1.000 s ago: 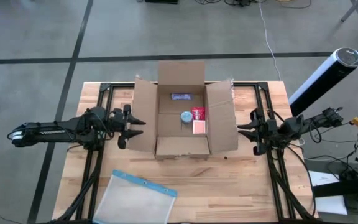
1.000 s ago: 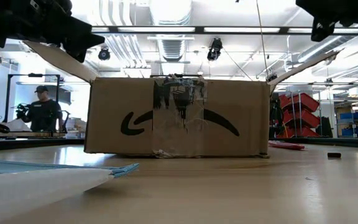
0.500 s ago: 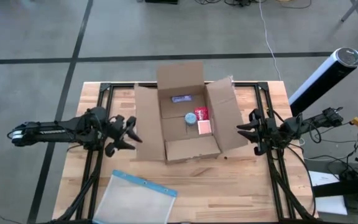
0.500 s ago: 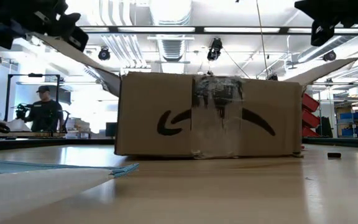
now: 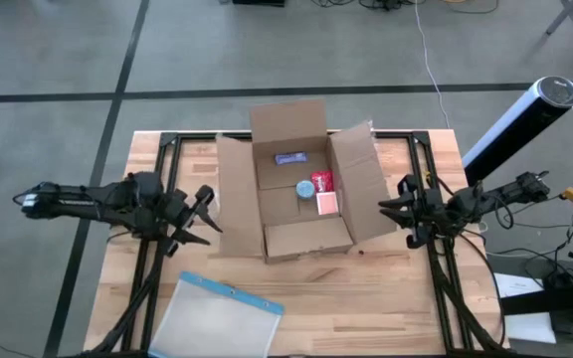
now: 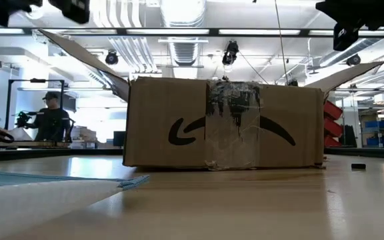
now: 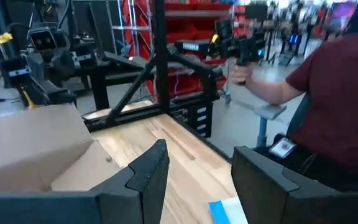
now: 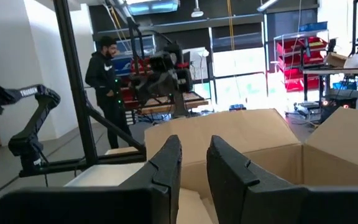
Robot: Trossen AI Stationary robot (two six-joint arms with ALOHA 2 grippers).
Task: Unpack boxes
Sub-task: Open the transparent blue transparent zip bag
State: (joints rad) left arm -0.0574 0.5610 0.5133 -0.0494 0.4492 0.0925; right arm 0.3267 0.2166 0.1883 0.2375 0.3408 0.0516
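Observation:
The open brown cardboard box stands on its bottom in the middle of the table, its flaps spread outward. Its taped front wall faces the near edge. Several small items lie inside: a blue round one, a red one, a pink one and a purple one. My left gripper hovers open just left of the box's left flap, clear of it. My right gripper is narrowly open, close by the right flap, with nothing between its fingers.
A clear plastic pouch with a blue edge lies at the table's near left. A white and black cylinder stands beyond the right edge. A person in a dark red shirt sits near the table, and another person stands farther back.
The box has slid toward the table's right edge and turned slightly, then stayed still. My left gripper first went right beside the box's left flap, then drew back toward the left and near edges, rising out of the low view. My right gripper kept still.

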